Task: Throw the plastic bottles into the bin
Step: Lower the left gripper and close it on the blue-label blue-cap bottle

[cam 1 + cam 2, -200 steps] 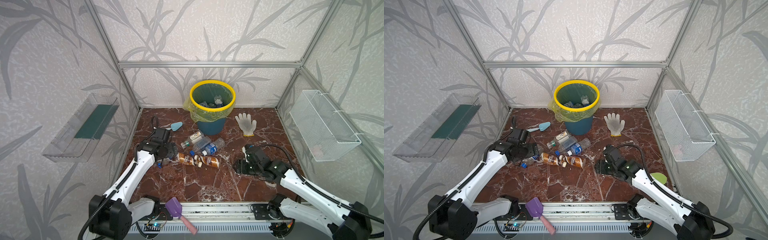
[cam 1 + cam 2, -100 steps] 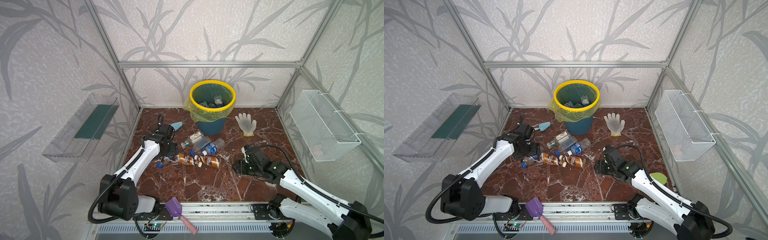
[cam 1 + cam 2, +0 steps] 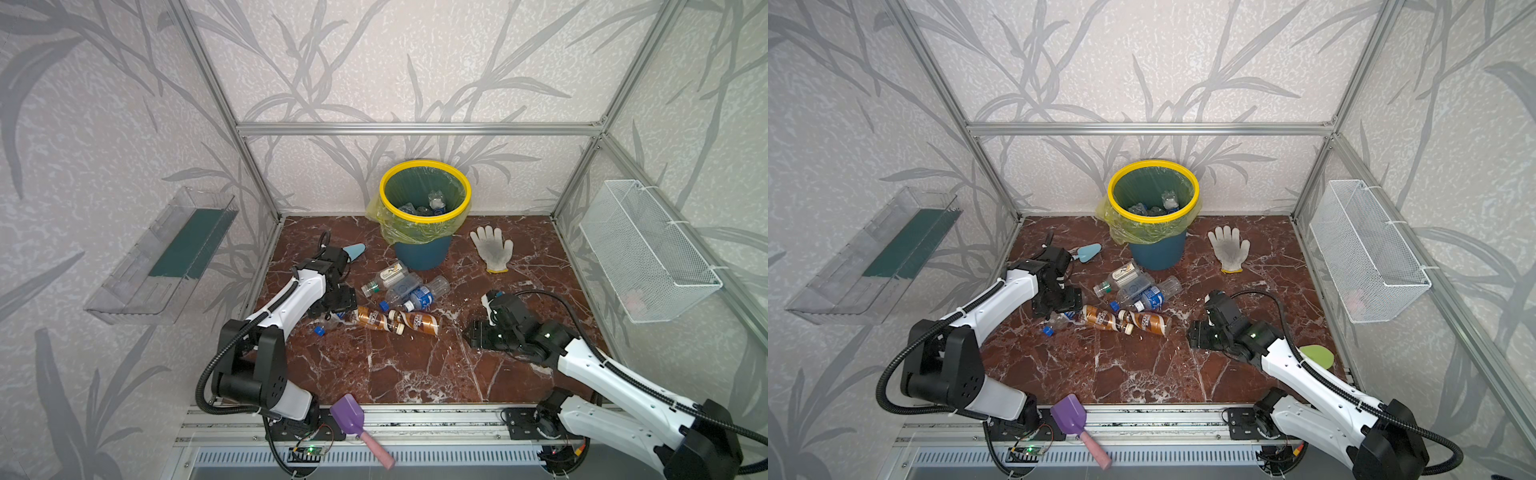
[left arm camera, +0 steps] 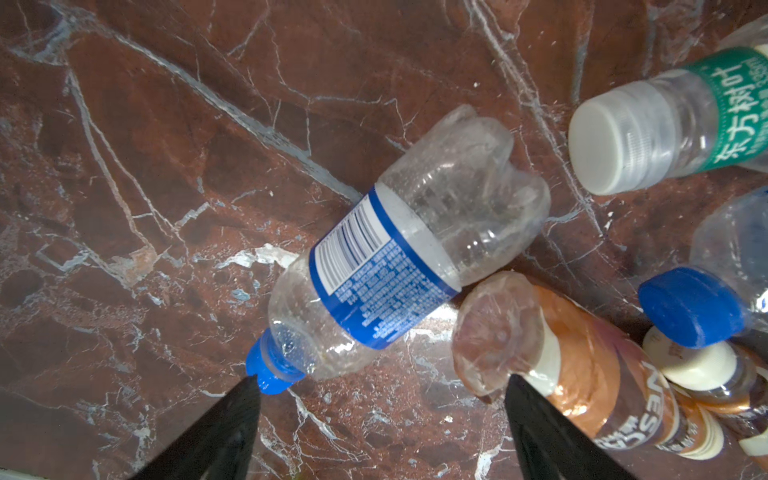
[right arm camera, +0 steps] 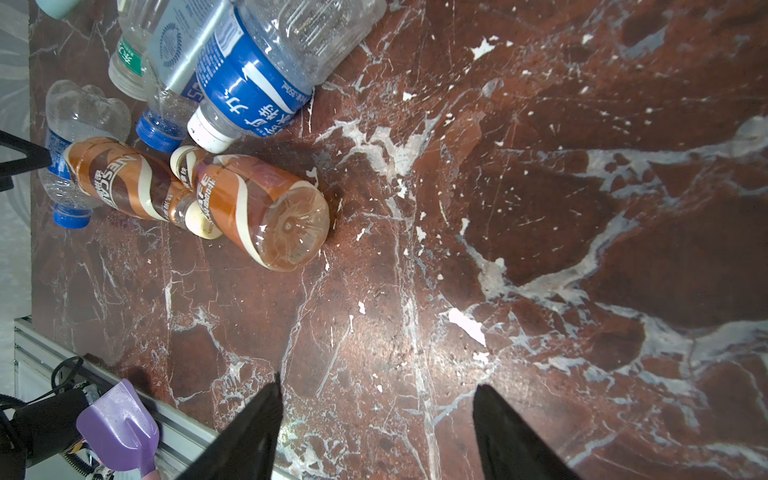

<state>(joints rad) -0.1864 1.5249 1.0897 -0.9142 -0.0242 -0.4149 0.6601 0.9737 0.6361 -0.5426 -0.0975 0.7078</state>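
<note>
Shifted a little toward the heap since a second ago, the left gripper [image 4: 380, 380] hangs over a clear bottle [image 4: 399, 249] lying on the floor [image 4: 166, 145]. Its jaws are wide, one fingertip [image 4: 241, 407] at the blue cap, nothing held. Beside it lies a brown bottle [image 3: 376, 319], then a second brown bottle [image 3: 420, 323], with three more bottles [image 3: 415, 291] just behind. Further back stands the bin [image 3: 424, 255], several bottles inside. The right gripper [image 5: 377, 382] hovers over the floor, jaws apart, empty.
</note>
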